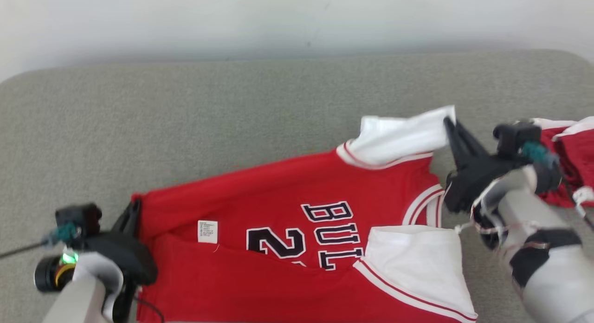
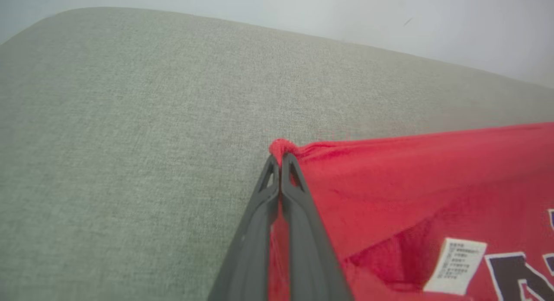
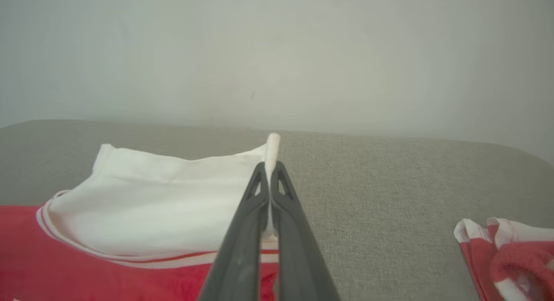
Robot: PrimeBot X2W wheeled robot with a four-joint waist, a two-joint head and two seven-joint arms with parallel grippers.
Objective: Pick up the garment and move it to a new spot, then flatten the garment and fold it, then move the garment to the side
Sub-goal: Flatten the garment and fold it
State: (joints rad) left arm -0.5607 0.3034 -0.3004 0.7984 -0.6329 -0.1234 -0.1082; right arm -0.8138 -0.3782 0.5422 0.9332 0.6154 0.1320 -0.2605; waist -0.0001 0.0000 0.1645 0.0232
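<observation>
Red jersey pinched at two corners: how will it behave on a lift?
Probably floppy: the jersey bunches at the left gripper and its white sleeve drapes from the right gripper. Likely light, thin knit; the middle should sag between grips. Slip seems possible, since only small edges are pinched.

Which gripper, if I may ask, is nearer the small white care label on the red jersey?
Left. The left gripper pinches the hem beside the white care label; the right gripper holds the far white sleeve.
</observation>
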